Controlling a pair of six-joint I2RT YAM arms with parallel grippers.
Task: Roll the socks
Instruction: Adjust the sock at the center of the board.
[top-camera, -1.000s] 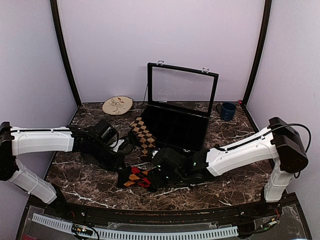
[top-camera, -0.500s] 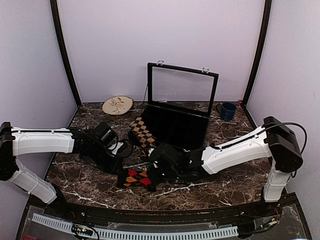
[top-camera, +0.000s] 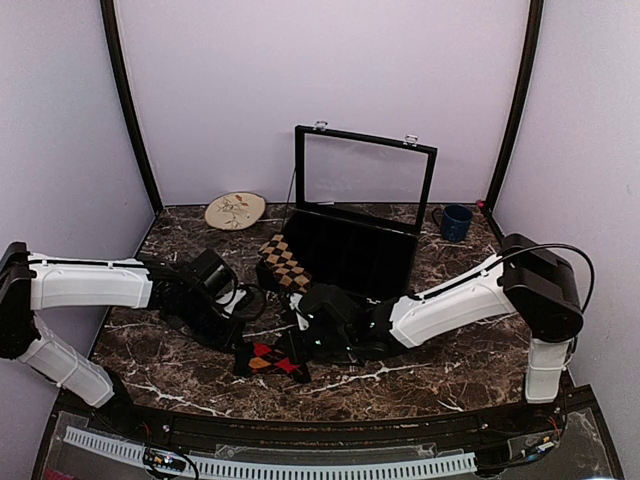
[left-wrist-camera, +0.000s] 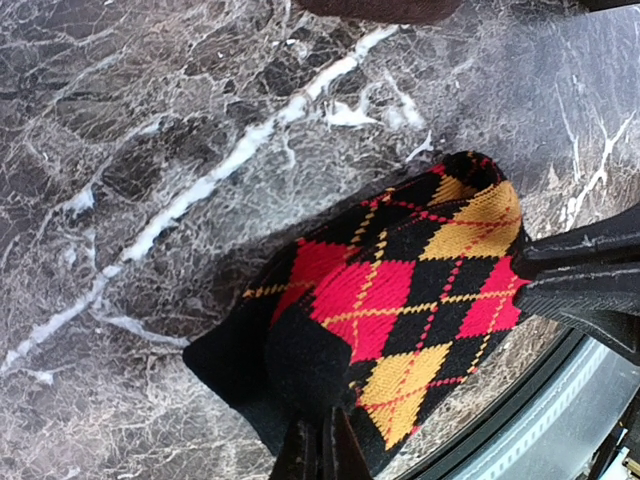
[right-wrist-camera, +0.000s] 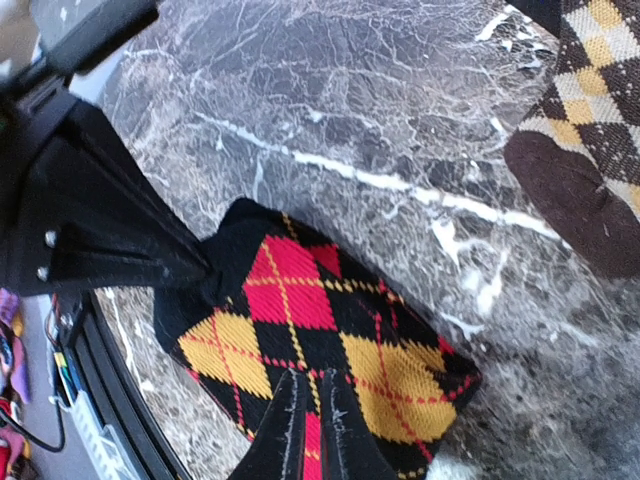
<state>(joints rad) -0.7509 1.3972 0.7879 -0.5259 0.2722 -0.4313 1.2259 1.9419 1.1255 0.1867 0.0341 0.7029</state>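
Observation:
The red, orange and black argyle sock (top-camera: 270, 360) lies folded near the table's front edge, also seen in the left wrist view (left-wrist-camera: 400, 300) and the right wrist view (right-wrist-camera: 310, 310). My left gripper (left-wrist-camera: 320, 442) is shut on its black end, at the sock's left side (top-camera: 243, 342). My right gripper (right-wrist-camera: 308, 400) is shut on the sock's opposite edge, at its right side (top-camera: 298, 350). The tan-brown and black sock (top-camera: 285, 262) lies flat behind, against the case, free of both grippers (right-wrist-camera: 590, 120).
A black case (top-camera: 355, 255) with its glass lid (top-camera: 365, 180) raised stands at the middle back. A blue mug (top-camera: 456, 221) sits back right, a patterned plate (top-camera: 235, 210) back left. The table's front rail (top-camera: 300, 425) runs just below the red sock.
My right gripper has closed on the red sock and its arm has slid left. The sock looks about as long and as flat as before. The left gripper stays shut.

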